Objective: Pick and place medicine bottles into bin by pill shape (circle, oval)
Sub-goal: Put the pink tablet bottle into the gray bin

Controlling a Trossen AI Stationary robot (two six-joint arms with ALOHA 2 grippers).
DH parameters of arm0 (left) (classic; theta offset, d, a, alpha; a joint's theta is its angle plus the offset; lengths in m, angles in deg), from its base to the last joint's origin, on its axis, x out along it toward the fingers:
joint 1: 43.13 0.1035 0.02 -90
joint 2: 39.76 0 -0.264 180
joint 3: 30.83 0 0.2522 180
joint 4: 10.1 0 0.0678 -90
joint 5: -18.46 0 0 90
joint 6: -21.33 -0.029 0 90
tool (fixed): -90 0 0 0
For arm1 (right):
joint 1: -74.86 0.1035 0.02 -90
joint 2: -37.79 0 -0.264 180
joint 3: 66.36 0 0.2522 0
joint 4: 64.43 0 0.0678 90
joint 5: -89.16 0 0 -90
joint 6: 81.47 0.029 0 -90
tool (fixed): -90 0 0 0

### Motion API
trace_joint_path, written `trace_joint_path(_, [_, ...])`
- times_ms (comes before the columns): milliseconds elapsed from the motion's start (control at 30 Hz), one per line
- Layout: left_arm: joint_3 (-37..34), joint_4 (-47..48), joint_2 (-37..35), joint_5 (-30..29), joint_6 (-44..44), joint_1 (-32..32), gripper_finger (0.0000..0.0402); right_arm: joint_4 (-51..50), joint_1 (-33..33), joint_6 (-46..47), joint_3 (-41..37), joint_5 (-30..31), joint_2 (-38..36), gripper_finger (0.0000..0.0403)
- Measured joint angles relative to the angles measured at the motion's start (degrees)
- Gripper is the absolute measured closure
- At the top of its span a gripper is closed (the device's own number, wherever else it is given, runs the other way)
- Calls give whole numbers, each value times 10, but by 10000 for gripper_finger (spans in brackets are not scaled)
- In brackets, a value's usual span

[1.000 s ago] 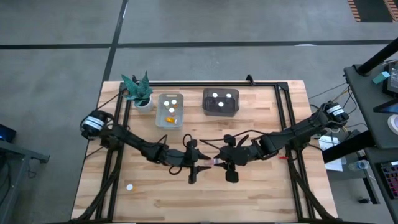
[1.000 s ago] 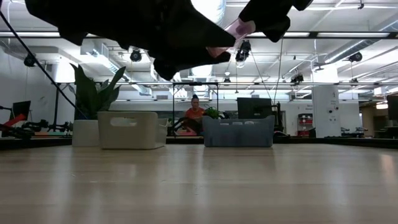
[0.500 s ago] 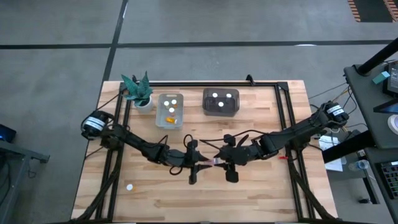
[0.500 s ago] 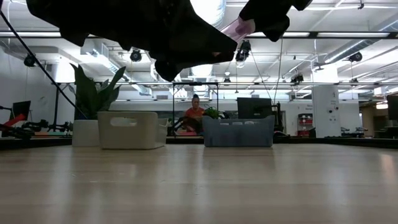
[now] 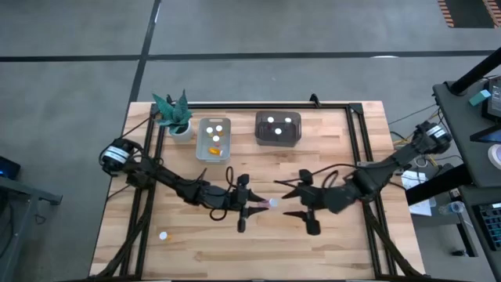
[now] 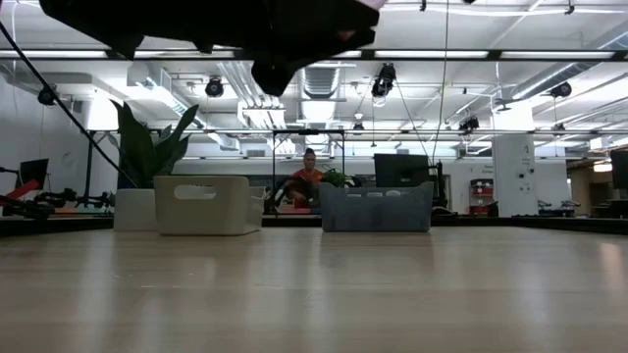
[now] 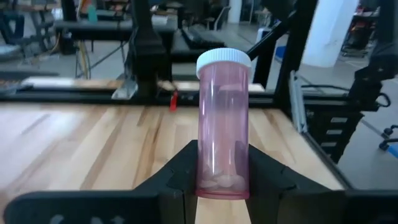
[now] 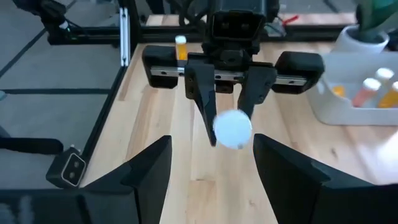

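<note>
The pink medicine bottle [image 7: 223,124] now sits clamped in the left gripper [image 5: 254,207] alone, held above mid-tabletop [image 5: 344,243]; the right gripper [image 5: 291,199] has let go, spread wide and backed off, so the handover looks done. The clear bin [image 5: 214,139], dark bin [image 5: 279,129] and plant [image 5: 174,113] stand at the far edge, with nothing between

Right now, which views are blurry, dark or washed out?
Low view: arms overhead are black silhouettes against bright ceiling lights. Right wrist view: white cap of the bottle in the left hand is soft and washed out. Left wrist view: bottle sharp, room behind blurred.
</note>
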Motion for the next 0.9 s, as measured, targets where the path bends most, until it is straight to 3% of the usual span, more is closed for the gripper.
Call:
trace_joint_path(233, [-1,-83,-4,32,-37,-5,320,36,55,-8,-48,100,-36,184])
trace_joint_path(400, [-1,-115,-4,35,-44,-5,319,209,65,-94,-105,100,-17,184])
trace_joint_path(667, [-1,-128,-4,37,-44,-5,319,566,64,-247,-189,111,58,184])
trace_joint_path(900, [-1,-143,-4,38,-44,-5,318,672,58,-289,-187,127,122,184])
